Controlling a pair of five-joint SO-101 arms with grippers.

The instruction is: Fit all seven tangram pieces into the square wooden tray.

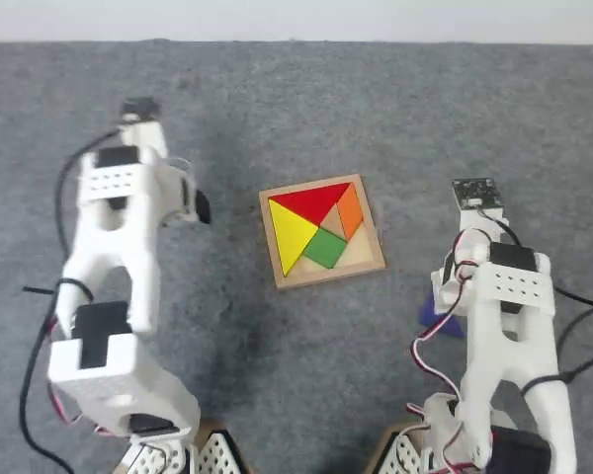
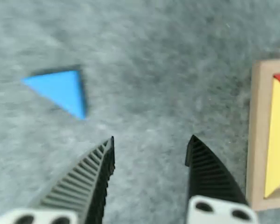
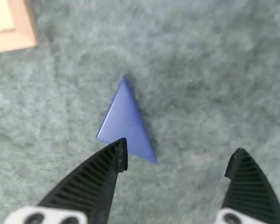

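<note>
Note square tray (image 1: 361, 259) mid-bench, part filled. Note right jaws spread just short of dark-blue triangle (image 3: 126, 123), left jaws spread near light-blue triangle (image 2: 60, 91); likely staged for pickups.

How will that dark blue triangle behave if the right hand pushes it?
Probably stiff and light: the dark blue triangle is a thin, flat slab. Lying flush on the fuzzy grey mat, it likely drags, not rolls.
</note>
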